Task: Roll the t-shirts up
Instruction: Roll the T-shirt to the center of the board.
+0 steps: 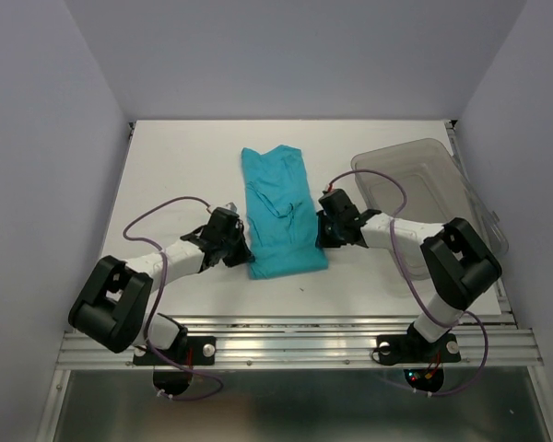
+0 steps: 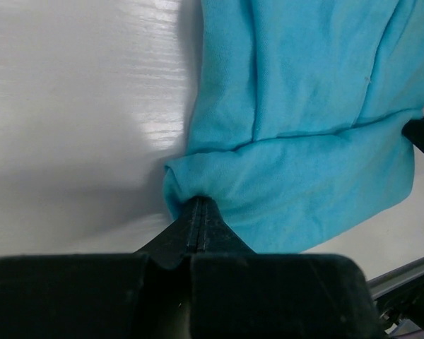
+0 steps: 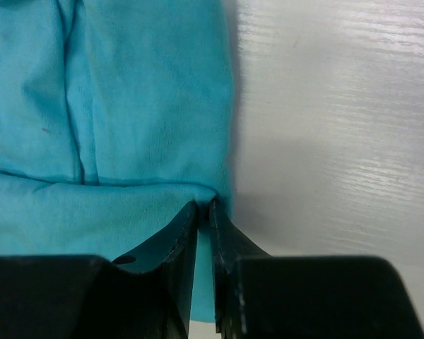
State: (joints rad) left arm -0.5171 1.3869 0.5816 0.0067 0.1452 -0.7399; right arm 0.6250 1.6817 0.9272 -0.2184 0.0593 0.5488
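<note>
Left fingers clamp shut on the t-shirt at its 8 o'clock edge; right fingers pinch it at 4 o'clock. It lies mid white surface, bin at 2 o'clock, pale walls around.

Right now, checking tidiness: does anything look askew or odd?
Only the t-shirt: it lies slightly tilted, wrinkled along its middle. The left gripper and right gripper pinch its folded near edge. Nothing damaged.

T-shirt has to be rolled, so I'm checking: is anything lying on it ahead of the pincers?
Nothing visible. The left pincer and right pincer grip the t-shirt at its near fold; the bin stands aside.
</note>
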